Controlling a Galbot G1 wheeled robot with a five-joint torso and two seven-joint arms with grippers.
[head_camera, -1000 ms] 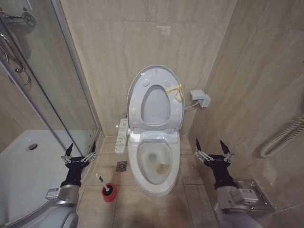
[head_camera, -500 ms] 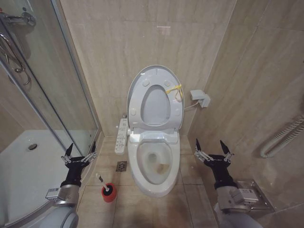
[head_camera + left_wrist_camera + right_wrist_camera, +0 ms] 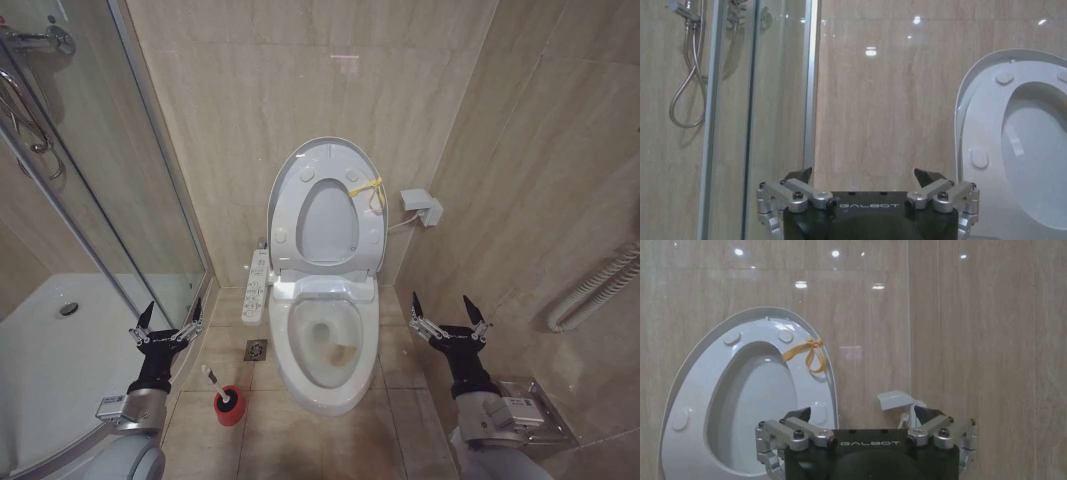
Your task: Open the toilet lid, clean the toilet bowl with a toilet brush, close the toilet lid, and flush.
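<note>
With the toilet lid [image 3: 327, 160] raised against the wall, exposing the toilet bowl [image 3: 325, 345] for scrubbing, left gripper [image 3: 167, 325] and right gripper [image 3: 447, 318] flank it, jaws open, above the floor-standing toilet brush [image 3: 218, 387].

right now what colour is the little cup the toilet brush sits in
Red; the cup holder shows best in the head view.

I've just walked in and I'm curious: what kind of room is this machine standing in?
A small tiled bathroom, by the look of it: a floor-standing toilet bowl with its toilet lid raised, a glass shower enclosure beside it, and a toilet brush on the floor.
</note>
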